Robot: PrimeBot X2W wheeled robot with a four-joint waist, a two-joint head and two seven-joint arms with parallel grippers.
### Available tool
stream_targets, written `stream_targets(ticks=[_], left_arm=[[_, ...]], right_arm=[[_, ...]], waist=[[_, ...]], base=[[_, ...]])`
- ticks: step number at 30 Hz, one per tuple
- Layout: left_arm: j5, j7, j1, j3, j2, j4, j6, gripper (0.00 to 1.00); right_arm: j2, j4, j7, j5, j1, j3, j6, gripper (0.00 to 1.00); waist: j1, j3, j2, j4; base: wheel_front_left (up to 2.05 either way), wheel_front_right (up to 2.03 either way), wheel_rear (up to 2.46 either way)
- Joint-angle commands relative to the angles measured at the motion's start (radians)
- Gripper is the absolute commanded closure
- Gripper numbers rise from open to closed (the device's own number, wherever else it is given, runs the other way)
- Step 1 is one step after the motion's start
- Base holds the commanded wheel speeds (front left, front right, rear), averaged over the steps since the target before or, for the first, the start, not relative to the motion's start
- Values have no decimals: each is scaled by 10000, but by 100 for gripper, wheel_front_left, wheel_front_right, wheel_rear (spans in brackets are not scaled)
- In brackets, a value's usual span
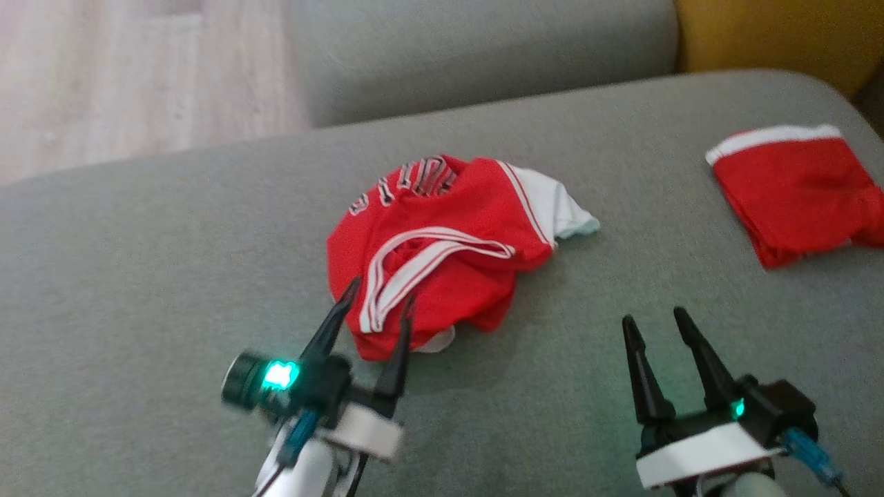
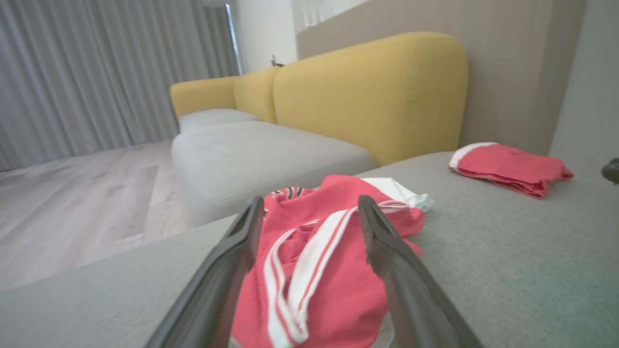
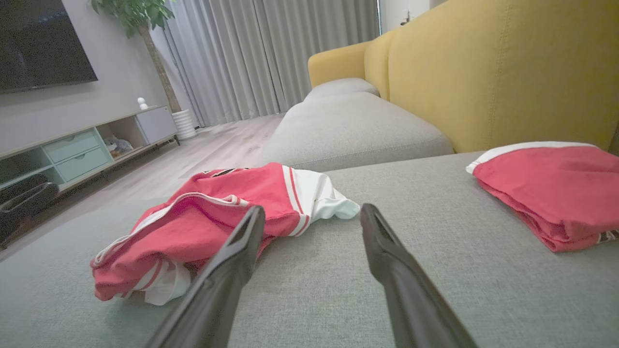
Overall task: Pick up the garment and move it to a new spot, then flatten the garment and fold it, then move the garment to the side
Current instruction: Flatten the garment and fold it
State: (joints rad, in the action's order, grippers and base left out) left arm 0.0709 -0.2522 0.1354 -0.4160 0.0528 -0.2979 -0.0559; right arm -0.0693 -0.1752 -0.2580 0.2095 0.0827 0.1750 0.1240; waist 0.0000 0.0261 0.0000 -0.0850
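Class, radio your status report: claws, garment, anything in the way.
Left claw open at near edge of crumpled red garment. Right claw open over grey cushion. Folded red garment far right, not blocking.

A home living room — sofa (image 3: 483, 87), curtains (image 3: 271, 53), television (image 3: 38, 43).

Broad grey sofa cushion (image 1: 138, 276), a folded red cloth with a white band (image 1: 794, 193) lying flat near its right edge. Behind, yellow backrest (image 3: 508, 72) and second grey seat (image 3: 348, 130). Beyond, pale wood floor (image 1: 103, 83), grey curtains (image 3: 251, 53), low media cabinet (image 3: 72, 150) under a dark wall screen (image 3: 38, 43), potted tree (image 3: 135, 12) alongside.
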Motion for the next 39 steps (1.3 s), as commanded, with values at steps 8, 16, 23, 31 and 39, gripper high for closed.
stream_targets(ticks=[8,16,23,31,39], left_arm=[[-117,449,3109,-935,-26,-1604,557,0],[-558,1406,4438,-1509,17,-3177,806,0],[-721,1761,4808,-1456,241,-3975,283,0],[-893,1979,4924,-1730,304,-4332,70,100],[-781,2253,4839,-2260,186,-3777,550,100]], right_arm=[[-11,237,-38,237,-1021,413,67,0],[63,225,-38,339,-1299,539,67,0],[127,261,-38,317,-1243,531,67,0],[155,220,-38,289,-1108,502,67,0],[150,133,-38,257,-889,621,67,0]], waist=[[0,1230,0,-1337],[0,1574,0,-2375],[0,1595,0,-2862],[0,1162,0,-2730],[0,631,0,-2484]], base=[[0,0,0],[0,0,0],[0,0,0],[0,0,0],[0,0,0]])
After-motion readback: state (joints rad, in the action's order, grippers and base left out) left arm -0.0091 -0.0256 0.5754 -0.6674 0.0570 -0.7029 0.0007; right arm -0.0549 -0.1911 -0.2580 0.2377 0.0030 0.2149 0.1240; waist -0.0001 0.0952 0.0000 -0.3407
